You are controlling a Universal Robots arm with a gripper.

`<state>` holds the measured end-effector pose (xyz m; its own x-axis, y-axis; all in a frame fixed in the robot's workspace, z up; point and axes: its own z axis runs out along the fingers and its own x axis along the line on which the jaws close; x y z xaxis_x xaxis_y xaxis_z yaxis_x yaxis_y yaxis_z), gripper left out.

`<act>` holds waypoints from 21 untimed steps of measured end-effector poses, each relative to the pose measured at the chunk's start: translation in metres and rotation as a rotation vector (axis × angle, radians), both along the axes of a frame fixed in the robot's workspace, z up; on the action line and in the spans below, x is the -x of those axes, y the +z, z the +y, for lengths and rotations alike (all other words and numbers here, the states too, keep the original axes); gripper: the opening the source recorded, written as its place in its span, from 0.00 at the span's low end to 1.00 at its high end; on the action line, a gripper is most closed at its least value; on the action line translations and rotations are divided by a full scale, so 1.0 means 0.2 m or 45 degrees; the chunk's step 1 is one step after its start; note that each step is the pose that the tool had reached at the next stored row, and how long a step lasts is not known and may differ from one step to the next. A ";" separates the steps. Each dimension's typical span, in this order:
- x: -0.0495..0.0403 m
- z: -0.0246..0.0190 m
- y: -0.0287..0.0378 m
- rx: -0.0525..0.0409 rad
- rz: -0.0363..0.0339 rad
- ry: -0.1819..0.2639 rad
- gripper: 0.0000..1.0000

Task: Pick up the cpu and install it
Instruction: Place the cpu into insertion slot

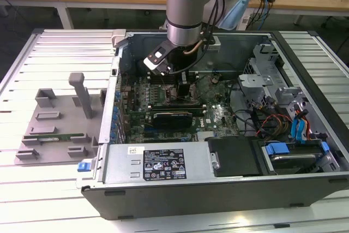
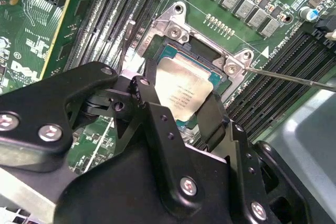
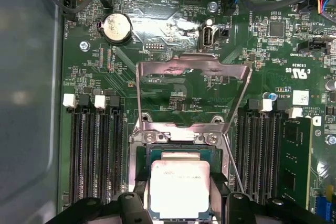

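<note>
The cpu (image 3: pixel 180 187) is a flat square chip with a silvery lid and thin green rim. It lies level at the socket (image 3: pixel 178 137) on the green motherboard, between the two black fingers (image 3: pixel 139 200) of my gripper (image 3: pixel 180 199). In the second wrist view the fingers (image 2: pixel 211 116) are at opposite edges of the cpu (image 2: pixel 184 90), but my gripper (image 2: pixel 178 104) is not yet shut on it. I cannot tell if the chip is fully seated. The socket's metal load plate (image 3: pixel 191 72) stands open. In the exterior view my gripper (image 1: pixel 182 88) reaches down into the open computer case (image 1: pixel 163 159).
Black memory slots (image 3: pixel 97 156) flank the socket on both sides, with a green memory stick (image 3: pixel 296 156) in one. A thin socket lever (image 3: pixel 233 169) runs beside the gripper. A card (image 1: pixel 172 115), cables and drive bays (image 1: pixel 294 151) crowd the case. A grey fixture (image 1: pixel 54 118) lies outside.
</note>
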<state>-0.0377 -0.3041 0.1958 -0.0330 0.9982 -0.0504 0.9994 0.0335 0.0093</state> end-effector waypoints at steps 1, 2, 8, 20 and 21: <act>0.000 0.000 0.000 0.000 -0.0001 0.000 0.55; 0.000 0.000 0.000 0.000 -0.0001 0.000 0.55; 0.000 0.001 -0.001 -0.001 -0.0004 0.000 0.62; -0.001 0.012 0.061 0.018 -0.0004 0.000 0.17; 0.000 0.011 0.062 0.042 -0.0001 0.000 0.11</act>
<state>-0.0376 -0.3019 0.2081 -0.0329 0.9960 -0.0835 0.9994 0.0337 0.0082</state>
